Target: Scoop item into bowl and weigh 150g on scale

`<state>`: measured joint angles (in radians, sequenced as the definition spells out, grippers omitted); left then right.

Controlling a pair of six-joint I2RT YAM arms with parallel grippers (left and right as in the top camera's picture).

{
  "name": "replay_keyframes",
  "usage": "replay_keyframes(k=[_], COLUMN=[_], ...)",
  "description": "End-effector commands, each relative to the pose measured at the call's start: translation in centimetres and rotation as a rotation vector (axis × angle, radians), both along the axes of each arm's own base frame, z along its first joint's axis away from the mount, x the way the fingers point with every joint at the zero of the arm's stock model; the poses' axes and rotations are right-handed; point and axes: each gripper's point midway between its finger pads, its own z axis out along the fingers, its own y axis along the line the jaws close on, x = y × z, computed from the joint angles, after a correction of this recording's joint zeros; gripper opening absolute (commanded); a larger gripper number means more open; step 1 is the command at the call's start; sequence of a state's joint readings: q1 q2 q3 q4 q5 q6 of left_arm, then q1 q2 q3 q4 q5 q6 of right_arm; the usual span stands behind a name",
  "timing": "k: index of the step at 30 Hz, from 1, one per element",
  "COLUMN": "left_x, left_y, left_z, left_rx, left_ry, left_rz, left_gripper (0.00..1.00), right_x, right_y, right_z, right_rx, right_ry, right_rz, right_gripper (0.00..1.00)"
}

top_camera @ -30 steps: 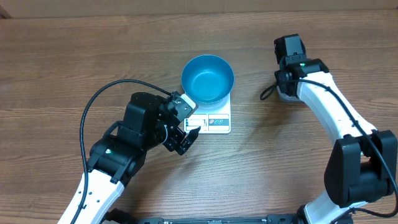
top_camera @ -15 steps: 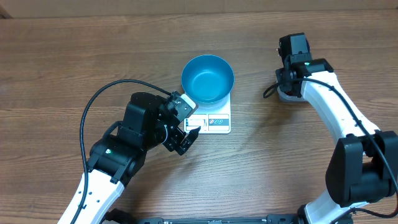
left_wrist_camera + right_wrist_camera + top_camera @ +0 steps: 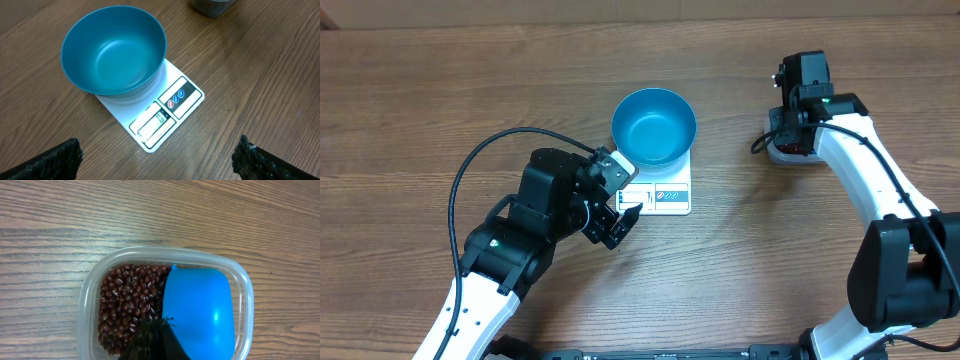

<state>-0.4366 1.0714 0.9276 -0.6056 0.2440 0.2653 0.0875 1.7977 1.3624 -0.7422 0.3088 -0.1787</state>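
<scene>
beans (image 3: pixel 125 305) in clear tub (image 3: pixel 86 300), blue scoop (image 3: pixel 200 310) in clamped right jaws, left jaws spread wide

The bowl (image 3: pixel 653 126) is blue, the scale (image 3: pixel 665 197) white, the beans (image 3: pixel 127 300) red-brown.

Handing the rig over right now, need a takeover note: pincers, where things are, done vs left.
Left pincer: open, empty, by the front-left of the flat white rectangular scale.
Right pincer: shut, apparently on the small blue plastic scoop, which is down in the clear rectangular plastic tub of dark red-brown beans.
Round blue plastic bowl: on the scale, empty.
Done: bowl placed on scale.
Left: scoop beans into the bowl to the target weight. Display is unreadable here.
</scene>
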Motion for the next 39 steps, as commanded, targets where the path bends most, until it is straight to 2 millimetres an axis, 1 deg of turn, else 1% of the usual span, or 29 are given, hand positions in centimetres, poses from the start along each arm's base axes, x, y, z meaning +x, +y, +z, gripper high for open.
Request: replay_keyframes(k=[1,15,23,29,36,39], left_x=[-0.3,-0.3,-0.3,-0.3,-0.3,-0.3], left_y=[0.0,0.0,0.0,0.0,0.0,0.0], left_z=[0.1,0.1,0.1,0.1,0.1,0.1], left_rx=[-0.007,-0.007,-0.007,-0.007,-0.007,-0.007], left_ry=[-0.004,-0.003,-0.004,-0.003,-0.003,-0.003], left_rz=[-0.013,-0.012,-0.012,-0.012,-0.012,-0.013], left_gripper=[1.00,1.00,0.99,0.99,1.00,1.00], right_x=[0.0,0.2,0.1,0.2,0.2,0.2], right_y=[-0.9,-0.7,-1.1,-0.3,0.0,0.6], right_z=[-0.1,0.4,0.4,0.4,0.5,0.6], right_rx=[0.056,0.271,0.299,0.342,0.368,0.399], right_ry=[-0.002,-0.023,-0.021,-0.023,-0.027,-0.026], right_rz=[-0.039,-0.020,-0.040,-0.018,-0.026,-0.013], right_gripper=[0.04,0.04,0.04,0.04,0.04,0.04])
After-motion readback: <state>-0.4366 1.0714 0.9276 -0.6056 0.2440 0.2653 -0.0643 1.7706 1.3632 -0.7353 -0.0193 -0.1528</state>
